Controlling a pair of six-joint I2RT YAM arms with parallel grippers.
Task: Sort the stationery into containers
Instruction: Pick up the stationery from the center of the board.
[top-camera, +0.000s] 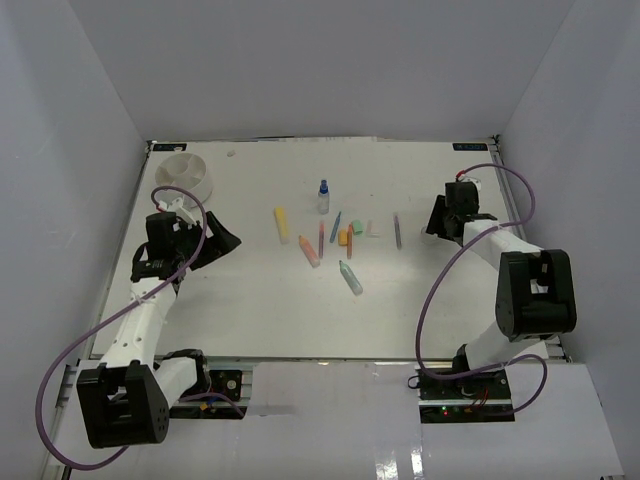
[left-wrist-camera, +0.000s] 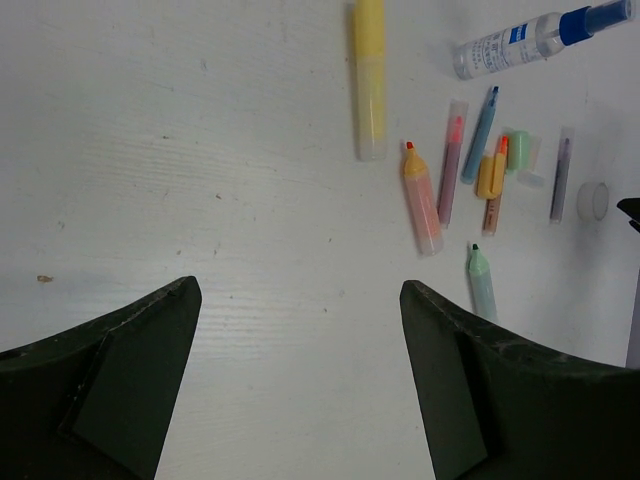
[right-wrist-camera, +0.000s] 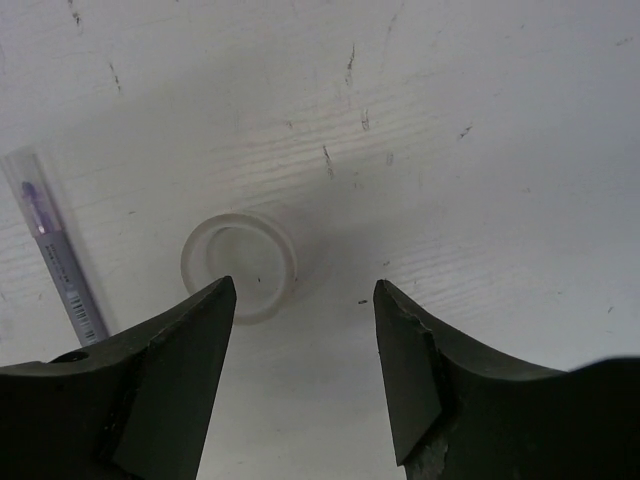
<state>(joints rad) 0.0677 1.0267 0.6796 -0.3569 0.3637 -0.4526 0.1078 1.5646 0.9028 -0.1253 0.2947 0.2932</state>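
Observation:
The stationery lies in a loose group mid-table: a yellow marker, a blue-capped clear bottle, a pink marker, a teal marker, thin pens and small eraser blocks. The white divided tub stands at the far left. My left gripper is open and empty, left of the group; its wrist view shows the yellow marker, the pink marker and the bottle ahead of the left gripper. My right gripper is open just above the clear tape ring, whose edge is by its left fingertip.
A purple pen lies left of the tape ring, and shows in the top view. The right gripper is at the right end of the group. White walls enclose the table on three sides.

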